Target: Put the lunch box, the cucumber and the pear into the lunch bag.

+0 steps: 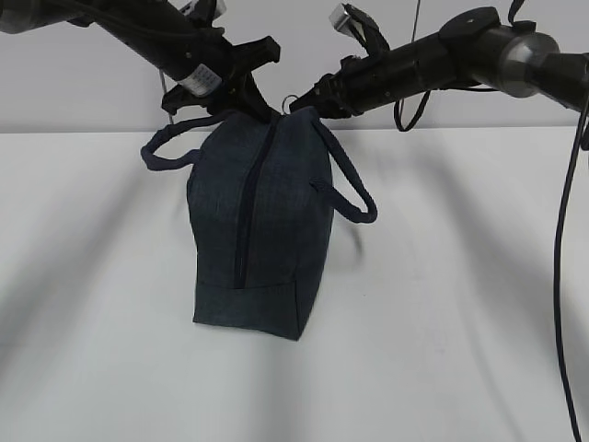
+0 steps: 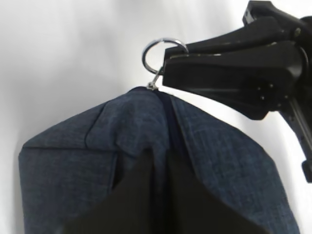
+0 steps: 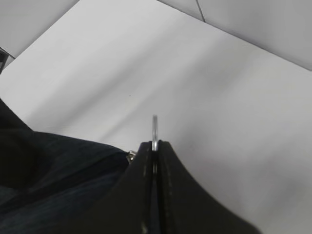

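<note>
a big white table (image 1: 442, 304) is filling most of the room we can see. soft gray shadows are lying across it in long stripes. behind the table a plain pale gray wall (image 1: 83, 83) is standing. in the right wrist view, thin dark lines are running across the wall (image 3: 253, 24) like panel joins.

Navy fabric lunch bag (image 1: 258, 230) upright on its end, zipper closed, metal ring pull (image 2: 158, 52) on top, handles splayed sideways
</note>
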Available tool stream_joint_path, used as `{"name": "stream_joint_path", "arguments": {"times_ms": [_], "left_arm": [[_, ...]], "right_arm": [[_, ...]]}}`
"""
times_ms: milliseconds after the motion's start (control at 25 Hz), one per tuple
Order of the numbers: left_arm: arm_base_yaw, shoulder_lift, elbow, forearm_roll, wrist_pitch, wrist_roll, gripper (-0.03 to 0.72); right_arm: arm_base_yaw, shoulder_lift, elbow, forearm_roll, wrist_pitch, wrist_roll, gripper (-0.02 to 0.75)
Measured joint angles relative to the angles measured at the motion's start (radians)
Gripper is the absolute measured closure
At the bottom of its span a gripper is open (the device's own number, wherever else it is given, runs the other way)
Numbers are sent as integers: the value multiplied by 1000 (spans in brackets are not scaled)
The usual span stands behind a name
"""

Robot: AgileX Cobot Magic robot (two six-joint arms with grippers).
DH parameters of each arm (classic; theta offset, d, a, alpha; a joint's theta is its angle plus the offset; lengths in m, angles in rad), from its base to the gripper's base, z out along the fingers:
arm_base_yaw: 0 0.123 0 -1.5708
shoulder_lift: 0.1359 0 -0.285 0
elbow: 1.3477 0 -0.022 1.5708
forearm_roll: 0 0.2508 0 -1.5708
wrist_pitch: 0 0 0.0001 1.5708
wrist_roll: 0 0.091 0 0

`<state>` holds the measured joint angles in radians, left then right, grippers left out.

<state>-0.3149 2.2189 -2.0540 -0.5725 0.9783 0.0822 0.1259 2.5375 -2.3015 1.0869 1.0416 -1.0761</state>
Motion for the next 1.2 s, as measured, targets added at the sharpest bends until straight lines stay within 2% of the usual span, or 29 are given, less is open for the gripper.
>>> {"name": "stream_joint_path", "arguments": {"times_ms": [200, 400, 840, 1040, 1120, 1200], "left_arm": [[0, 0, 0, -15, 17, 0, 663], [0, -8, 0, -20, 25, 6, 664], [-3, -63, 9, 3, 46, 21, 664], [-3, -64, 10, 9, 47, 21, 664], [-4, -67, 10, 38, 53, 21, 639], [-4, -69, 8, 73, 57, 21, 533]], "right_arm": [[0, 4, 0, -11, -16, -2, 754], [0, 20, 0, -83, -15, 21, 754], [0, 18, -9, -177, 68, 47, 754], [0, 18, -15, -181, 76, 49, 748], [0, 20, -29, -181, 76, 49, 686], [-8, 23, -54, -174, 76, 62, 531]]}}
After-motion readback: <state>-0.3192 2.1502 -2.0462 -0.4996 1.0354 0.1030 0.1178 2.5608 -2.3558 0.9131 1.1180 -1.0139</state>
